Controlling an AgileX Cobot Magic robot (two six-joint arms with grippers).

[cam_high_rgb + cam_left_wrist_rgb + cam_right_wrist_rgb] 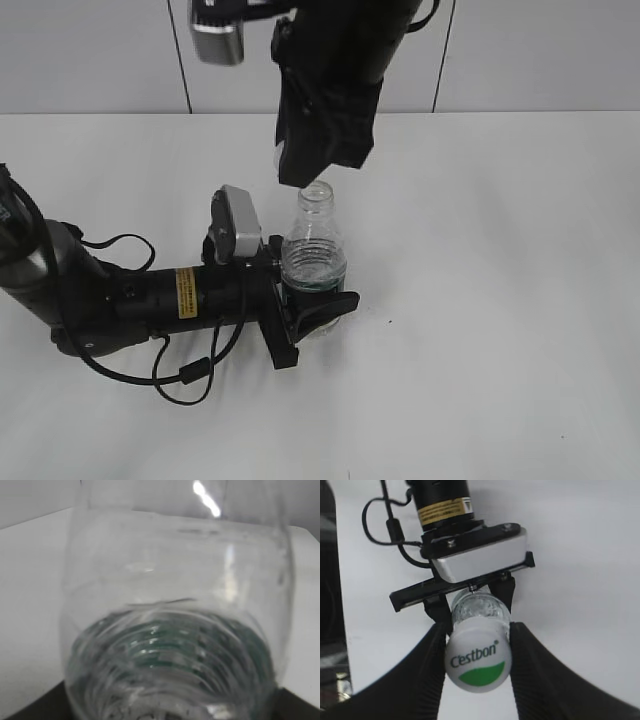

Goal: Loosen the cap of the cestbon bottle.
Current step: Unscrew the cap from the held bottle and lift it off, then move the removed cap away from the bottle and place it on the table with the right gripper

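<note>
The clear Cestbon bottle (313, 255) stands upright on the white table, its green label band low on the body. My left gripper (318, 303) is shut on its lower body from the left; the bottle (175, 630) fills the left wrist view. In the exterior view the threaded neck (316, 195) is bare and open. My right gripper (303, 170) hangs just above it. In the right wrist view the right gripper (477, 630) is shut on the white cap (478, 662) with its green half-circle, held above the bottle (480, 607). The cap is mostly hidden in the exterior view.
The left arm (150, 295) lies low across the white table (500, 300) with its cables (185, 380) looped in front. A grey panelled wall (520, 50) runs behind the table.
</note>
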